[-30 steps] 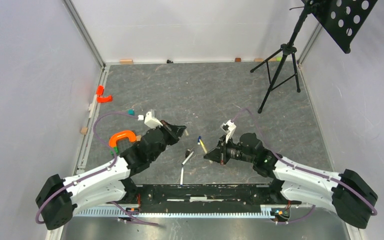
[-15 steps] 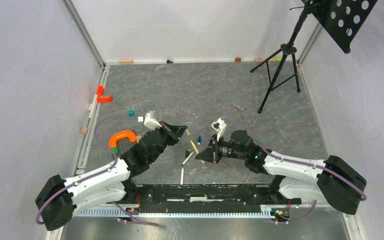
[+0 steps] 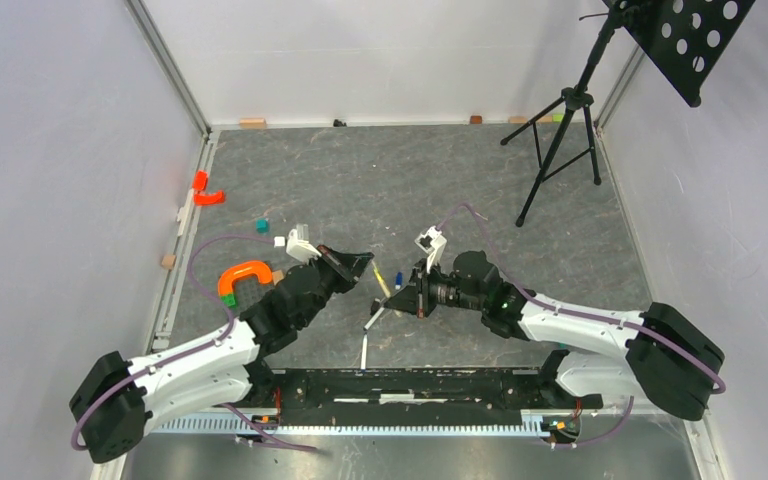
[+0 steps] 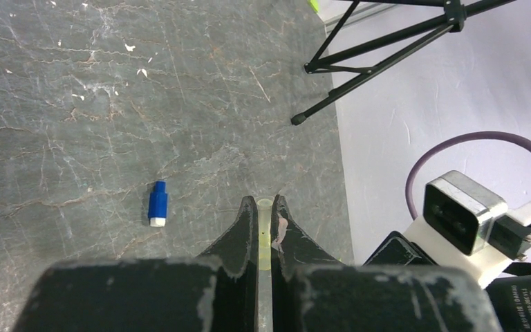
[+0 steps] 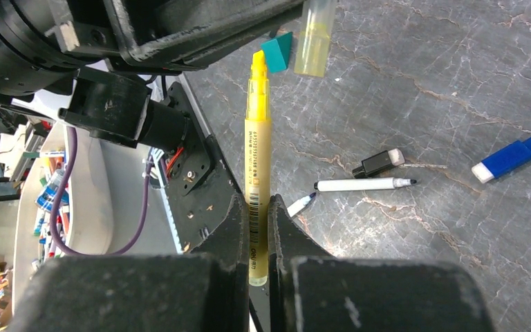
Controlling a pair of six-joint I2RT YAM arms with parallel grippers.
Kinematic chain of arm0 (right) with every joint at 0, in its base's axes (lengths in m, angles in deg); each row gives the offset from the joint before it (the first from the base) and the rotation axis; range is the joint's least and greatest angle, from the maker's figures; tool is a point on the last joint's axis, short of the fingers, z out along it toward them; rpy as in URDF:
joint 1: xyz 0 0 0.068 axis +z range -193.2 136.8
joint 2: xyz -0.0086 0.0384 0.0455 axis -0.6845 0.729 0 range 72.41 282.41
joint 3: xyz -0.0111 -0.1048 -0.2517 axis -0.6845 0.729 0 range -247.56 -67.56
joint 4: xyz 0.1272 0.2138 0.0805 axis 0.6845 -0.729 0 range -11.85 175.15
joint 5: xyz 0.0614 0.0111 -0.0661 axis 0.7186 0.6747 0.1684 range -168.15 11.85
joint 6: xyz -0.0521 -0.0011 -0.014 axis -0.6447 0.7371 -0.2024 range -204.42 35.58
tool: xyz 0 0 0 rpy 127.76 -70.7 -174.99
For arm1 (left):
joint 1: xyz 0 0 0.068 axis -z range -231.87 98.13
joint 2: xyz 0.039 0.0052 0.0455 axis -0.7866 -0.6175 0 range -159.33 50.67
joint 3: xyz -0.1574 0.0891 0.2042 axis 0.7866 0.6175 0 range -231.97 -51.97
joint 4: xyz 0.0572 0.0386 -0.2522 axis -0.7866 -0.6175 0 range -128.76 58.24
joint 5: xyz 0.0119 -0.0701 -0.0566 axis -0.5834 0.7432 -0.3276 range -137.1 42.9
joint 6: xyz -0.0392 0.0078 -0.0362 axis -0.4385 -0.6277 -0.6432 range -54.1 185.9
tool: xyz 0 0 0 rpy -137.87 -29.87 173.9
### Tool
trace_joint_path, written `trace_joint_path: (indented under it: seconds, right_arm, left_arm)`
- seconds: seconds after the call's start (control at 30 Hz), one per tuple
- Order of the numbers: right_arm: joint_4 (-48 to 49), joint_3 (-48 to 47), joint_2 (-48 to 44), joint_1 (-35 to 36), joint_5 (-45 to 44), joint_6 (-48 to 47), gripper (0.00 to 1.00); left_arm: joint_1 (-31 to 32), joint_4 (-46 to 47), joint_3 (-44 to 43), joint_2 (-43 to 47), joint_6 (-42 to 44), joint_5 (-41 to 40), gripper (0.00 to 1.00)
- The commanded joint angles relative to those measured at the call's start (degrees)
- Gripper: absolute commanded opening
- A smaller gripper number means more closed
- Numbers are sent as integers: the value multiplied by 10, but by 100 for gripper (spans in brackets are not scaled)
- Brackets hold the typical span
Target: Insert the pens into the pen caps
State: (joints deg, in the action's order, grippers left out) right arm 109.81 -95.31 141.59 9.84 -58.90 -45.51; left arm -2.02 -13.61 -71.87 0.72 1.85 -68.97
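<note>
My right gripper [image 5: 254, 200] is shut on the yellow pen [image 5: 257, 152], whose tip points up at my left gripper. My left gripper [image 4: 264, 202] is shut on a translucent yellow cap [image 4: 265, 235]. In the right wrist view that cap [image 5: 316, 34] hangs just right of the pen tip, a small gap apart. In the top view both grippers, left [image 3: 367, 263] and right [image 3: 407, 292], meet at mid-table with the pen [image 3: 381, 281] between them. A blue cap [image 5: 511, 157], a black cap [image 5: 378, 162] and a white pen [image 5: 359, 184] lie on the table. A second white pen [image 5: 302, 203] peeks out beside my right fingers.
An orange U-shaped piece [image 3: 244, 273] lies by the left arm. A teal block [image 3: 261, 226] and red pieces [image 3: 203, 190] lie near the left rail. A black tripod stand [image 3: 560, 140] stands at the back right. Small blocks line the back wall.
My right gripper has moved left with the yellow pen, bringing its tip up to the left gripper. The left gripper has stayed still.
</note>
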Motion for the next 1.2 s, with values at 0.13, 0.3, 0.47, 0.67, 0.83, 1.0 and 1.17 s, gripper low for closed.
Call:
trace_joint_path:
  seconds: [0.13,0.3,0.47,0.67,0.83,1.0,1.17]
  right_arm:
    - [-5,-8,-16,2,-10,-19,0]
    - [-8,-4,-17,2,-15,-19,0]
    - [-22,-11,-12,2,-26,-23,0]
    - [-38,-21,-8,2,-32,-28,0]
    - [-41,-27,-3,2,-29,-31,0]
    - [-41,-34,4,2,-28,-32,0]
    - [-51,-42,7,2,-43,-42,0]
  left_arm:
    - [-3,-5,-10,22,-10,-29,2]
    - [-3,6,-11,17,-10,-25,2]
    - [-3,9,-12,24,-5,-24,2]
    - [-3,3,-18,24,1,-26,2]
    - [-3,5,-21,16,-1,-22,2]
    - [-3,13,-22,6,-3,-12,2]
    - [-3,15,-19,6,-4,-11,2]
